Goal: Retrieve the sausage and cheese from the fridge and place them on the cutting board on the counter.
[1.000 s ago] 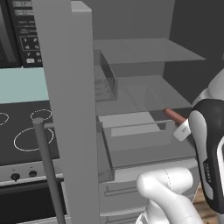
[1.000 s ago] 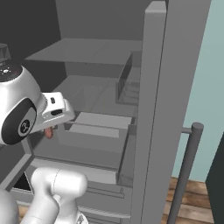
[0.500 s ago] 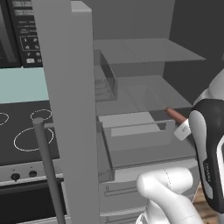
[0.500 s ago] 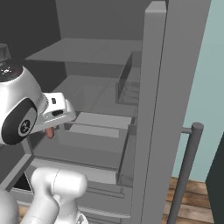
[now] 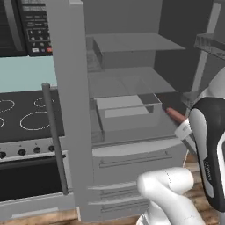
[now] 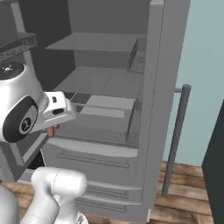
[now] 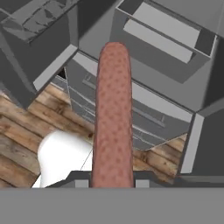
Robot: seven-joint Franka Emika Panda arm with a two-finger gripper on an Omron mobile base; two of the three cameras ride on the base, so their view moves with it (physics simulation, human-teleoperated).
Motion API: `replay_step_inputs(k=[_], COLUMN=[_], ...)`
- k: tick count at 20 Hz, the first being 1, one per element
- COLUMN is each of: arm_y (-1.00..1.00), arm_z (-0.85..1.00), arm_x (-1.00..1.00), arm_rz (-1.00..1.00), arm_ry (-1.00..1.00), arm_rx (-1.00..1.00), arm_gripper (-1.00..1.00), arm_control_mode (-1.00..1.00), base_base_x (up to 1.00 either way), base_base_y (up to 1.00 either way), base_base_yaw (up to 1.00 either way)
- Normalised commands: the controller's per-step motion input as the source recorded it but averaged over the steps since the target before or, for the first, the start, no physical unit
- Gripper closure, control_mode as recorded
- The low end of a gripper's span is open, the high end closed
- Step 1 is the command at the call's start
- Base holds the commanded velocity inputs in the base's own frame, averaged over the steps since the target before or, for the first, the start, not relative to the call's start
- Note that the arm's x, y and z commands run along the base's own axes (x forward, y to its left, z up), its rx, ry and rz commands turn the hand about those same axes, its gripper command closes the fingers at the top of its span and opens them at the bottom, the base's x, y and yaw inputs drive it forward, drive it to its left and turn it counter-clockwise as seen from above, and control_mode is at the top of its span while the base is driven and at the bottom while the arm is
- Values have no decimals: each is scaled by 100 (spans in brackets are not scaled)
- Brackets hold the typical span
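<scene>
Sausage point(image 7: 113, 118) stands clamped between the gripper point(image 7: 112, 183) fingers, pointing outward.

reddish-brown sausage point(image 7: 113, 118) held lengthwise in front of the open grey fridge point(image 5: 127, 145).

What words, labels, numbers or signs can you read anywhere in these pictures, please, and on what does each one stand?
No text can be read.
Black control panel above the stove, left base view: rows of pale marks, too small and blurred to read.
Round dark joint cap on the arm, right base view: small pale marks, unreadable.
Fridge, sausage: no lettering.
</scene>
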Motion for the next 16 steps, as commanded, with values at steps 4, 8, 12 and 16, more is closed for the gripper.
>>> replay_step_inputs(k=[4, 8, 12, 16], arm_y=[0, 0, 0, 0], arm_z=[0, 0, 0, 0], arm_x=[0, 0, 0, 0], arm_rz=[0, 0, 0, 0], arm_ry=[0, 0, 0, 0], arm_rx=[0, 0, 0, 0], arm_gripper=[100, 100, 100, 100], arm_control_mode=[100, 100, 100, 100], base_base_x=[-100, -100, -92, -72], base_base_y=[-7, 14, 84, 72], base_base_yaw=[0, 4, 57, 92])
